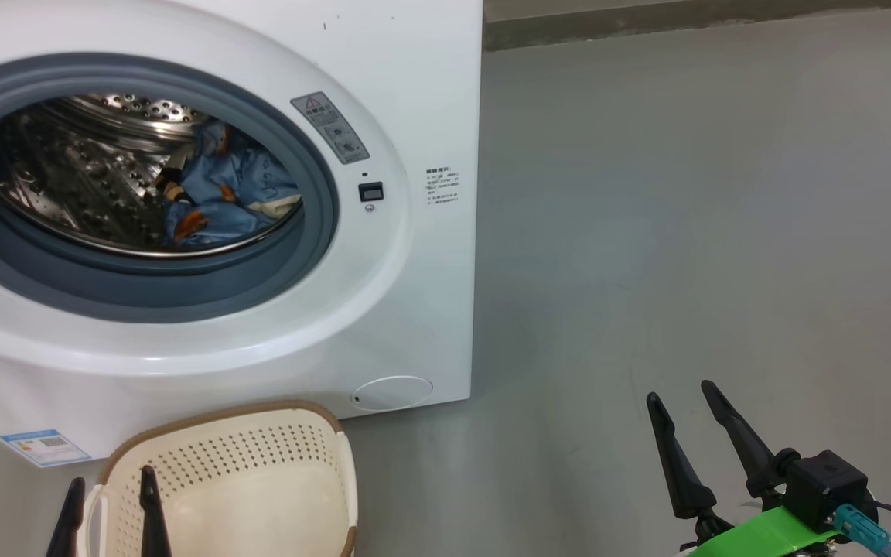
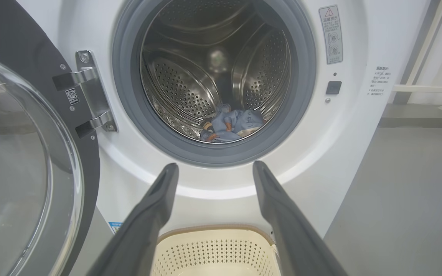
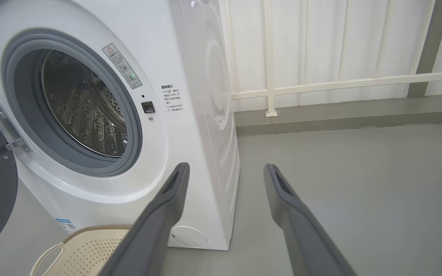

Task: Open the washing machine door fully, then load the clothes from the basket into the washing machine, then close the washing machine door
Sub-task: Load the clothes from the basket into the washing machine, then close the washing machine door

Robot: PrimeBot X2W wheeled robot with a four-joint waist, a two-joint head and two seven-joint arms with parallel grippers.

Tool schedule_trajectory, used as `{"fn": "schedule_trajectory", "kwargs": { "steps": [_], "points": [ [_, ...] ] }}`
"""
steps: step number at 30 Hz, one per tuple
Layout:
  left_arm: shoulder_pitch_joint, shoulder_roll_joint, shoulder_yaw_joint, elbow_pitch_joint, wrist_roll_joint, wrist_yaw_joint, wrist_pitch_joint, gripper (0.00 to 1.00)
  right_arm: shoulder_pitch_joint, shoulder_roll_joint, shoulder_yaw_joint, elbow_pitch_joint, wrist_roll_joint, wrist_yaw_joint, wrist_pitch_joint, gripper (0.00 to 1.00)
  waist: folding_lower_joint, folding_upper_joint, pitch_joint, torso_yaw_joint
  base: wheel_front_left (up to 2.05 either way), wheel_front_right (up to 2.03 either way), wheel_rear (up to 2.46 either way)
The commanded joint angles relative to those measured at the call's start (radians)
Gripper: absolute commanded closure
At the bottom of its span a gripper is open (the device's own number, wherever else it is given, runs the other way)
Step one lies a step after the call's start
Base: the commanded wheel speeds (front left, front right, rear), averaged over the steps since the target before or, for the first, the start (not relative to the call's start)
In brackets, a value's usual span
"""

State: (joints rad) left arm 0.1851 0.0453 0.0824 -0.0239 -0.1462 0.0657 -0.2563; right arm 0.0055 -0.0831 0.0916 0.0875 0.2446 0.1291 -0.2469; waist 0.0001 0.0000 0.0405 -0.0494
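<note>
Loading stage, seen from my head and wrist cameras. The washing machine (image 1: 422, 100) stands on the left of the grey floor (image 1: 685, 232), its front facing me. The washing machine door (image 2: 21, 161) is swung wide open to the left on its metal hinge (image 2: 90, 92), with the clear glass bowl bulging towards the camera and the black rim behind it. Inside the perforated steel drum (image 2: 182, 80), ringed by the grey-blue gasket (image 2: 127, 96), I see the clothes (image 1: 225, 193): a crumpled light blue heap with orange patches, lying on the drum's bottom towards its right side. The basket (image 1: 244, 456) sits on the floor just in front of the machine, below the drum opening; I can see its bare cream bottom and perforated walls. The left gripper (image 1: 111, 478) hovers over the near left corner of the basket with its fingers spread apart and nothing between them, pointing at the drum. The right gripper (image 1: 681, 391) hangs over bare floor well to the right of the machine, its fingers likewise apart and holding nothing. A small round white flap (image 1: 393, 392) marks the machine's lower right front, and a blue energy sticker (image 1: 45, 446) its lower left. A white railing (image 3: 320, 82) runs along the far wall.
</note>
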Motion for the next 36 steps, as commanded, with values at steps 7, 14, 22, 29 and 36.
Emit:
{"fn": "schedule_trajectory", "kwargs": {
  "steps": [7, 14, 22, 29, 36],
  "points": [
    [-0.035, 0.006, 0.043, -0.018, 0.014, -0.008, -0.006, 0.0, -0.003, 0.0, 0.019, -0.023, -0.007, 0.002, 0.0, 0.0, -0.0001, 0.0, 0.005, -0.002, 0.0, 0.0, 0.0],
    [-0.039, 0.005, 0.048, -0.01, 0.016, -0.011, -0.006, 0.0, -0.005, 0.001, 0.017, -0.021, -0.009, 0.002, -0.002, 0.0, -0.0001, 0.0, 0.001, 0.0, 0.0, 0.0, 0.0],
    [-0.05, 0.005, 0.053, -0.01, 0.018, -0.012, -0.006, 0.0, -0.006, 0.002, 0.016, -0.022, -0.008, 0.002, -0.003, 0.0, -0.0001, 0.0, 0.007, 0.003, -0.13, 0.13, 0.0],
    [-0.056, 0.005, 0.059, -0.009, 0.026, -0.001, -0.006, 0.0, -0.007, 0.0, 0.013, -0.02, -0.006, 0.002, -0.004, 0.0, -0.0001, 0.0, 0.008, 0.003, -0.84, 0.84, 0.0],
    [-0.064, 0.005, 0.058, -0.008, 0.029, 0.002, -0.006, 0.0, -0.008, 0.001, 0.012, -0.018, -0.004, 0.002, -0.005, 0.0, -0.0001, 0.0, 0.012, 0.002, -1.66, 1.66, 0.0]
  ]
}}
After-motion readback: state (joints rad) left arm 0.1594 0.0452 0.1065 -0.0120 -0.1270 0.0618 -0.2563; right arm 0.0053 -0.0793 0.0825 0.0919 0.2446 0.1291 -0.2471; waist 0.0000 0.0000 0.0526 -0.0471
